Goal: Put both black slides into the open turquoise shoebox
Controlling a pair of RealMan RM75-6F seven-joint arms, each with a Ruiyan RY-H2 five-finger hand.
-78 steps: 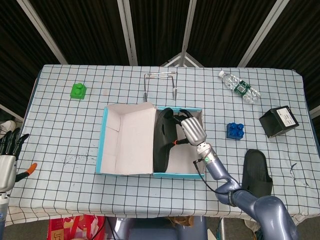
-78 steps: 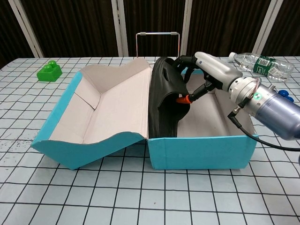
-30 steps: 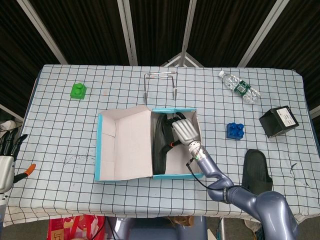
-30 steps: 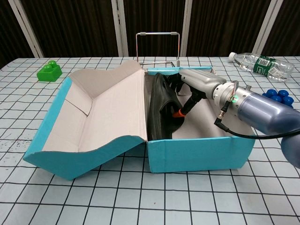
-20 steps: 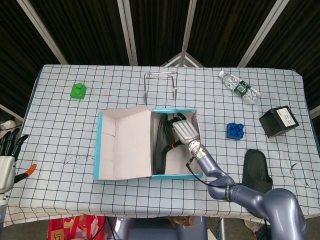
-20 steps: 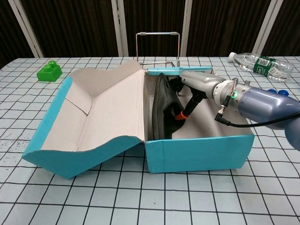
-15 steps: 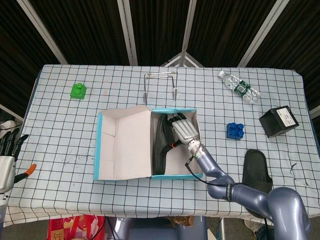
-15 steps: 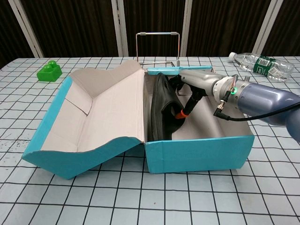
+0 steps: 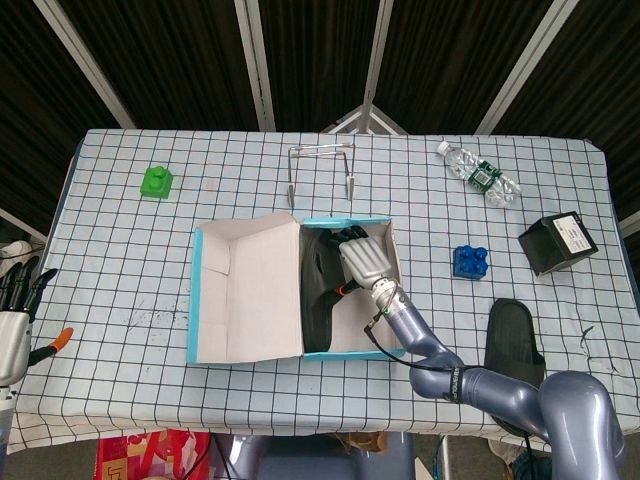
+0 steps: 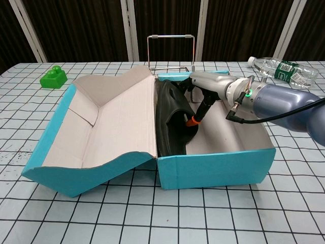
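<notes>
Our right hand (image 10: pixel 203 89) grips 1 slide (image 10: pixel 170 122) on edge inside the box (image 10: pixel 213 170), against its hinge side; released so, it could topple. Slide 2 (image 9: pixel 514 343) lies right of the box. Left hand (image 9: pixel 14 315) empty, fingers spread.

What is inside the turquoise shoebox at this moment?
Inside the shoebox one black slide stands on its edge against the lid-side wall, with the right hand on it. The bare cardboard floor shows beside it. The near wall hides the floor's front strip.
</notes>
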